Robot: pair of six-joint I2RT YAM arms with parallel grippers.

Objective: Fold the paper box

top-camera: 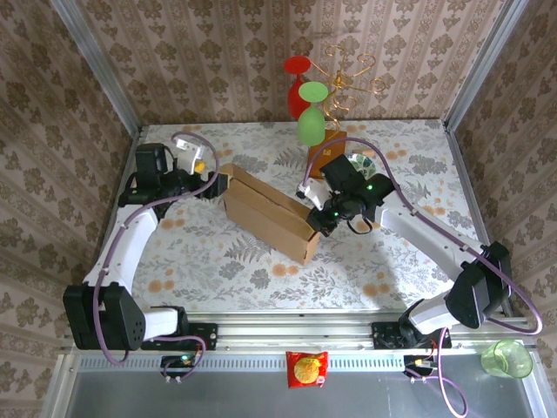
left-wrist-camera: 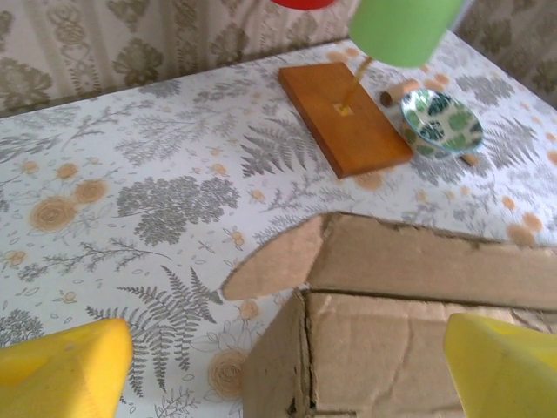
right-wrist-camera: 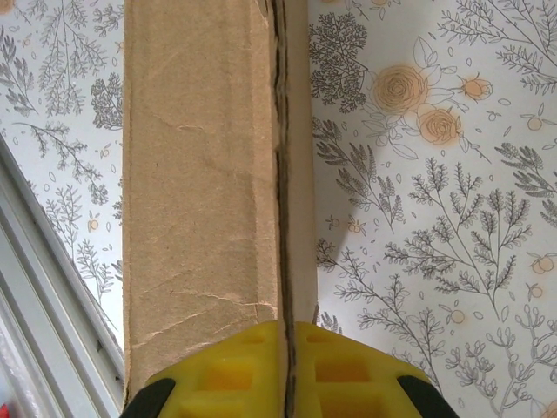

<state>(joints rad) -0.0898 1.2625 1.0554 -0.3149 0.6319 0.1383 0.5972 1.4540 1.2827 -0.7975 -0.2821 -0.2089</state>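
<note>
1. The right gripper (right-wrist-camera: 283, 353) is clamped on the paper box (top-camera: 270, 213), a shallow rectangular shape of plain tan-brown corrugated cardboard. Its two yellow fingers (right-wrist-camera: 222, 374) press together on a thin cardboard wall at the box's right end, with the wall's edge running between them.
2. The right arm reaches from its base at the near right edge, up and left across the tabletop (top-camera: 218, 270). Its wrist is angled down onto that end of the box.
3. The left gripper (left-wrist-camera: 287, 348) stands wide. One yellow finger sits at each lower corner of the left wrist view, with a corner of the box between them, and neither finger visibly touches the cardboard.
4. The left arm rises from its near left base and runs away along the left side. Its wrist then turns right, so the gripper points at the box's far-left end.
5. The box lies diagonally in the middle of the floral-printed tabletop, one end at each gripper. A rounded cardboard tab (left-wrist-camera: 270, 261) sticks out from the left end.
6. Beyond the box stands a glossy orange-brown rectangular base (left-wrist-camera: 344, 117) of a wire stand, which carries a green glass (top-camera: 312, 122) and a red glass (top-camera: 298, 83). A small leaf-patterned bowl (left-wrist-camera: 439, 122) sits just beside the base.
</note>
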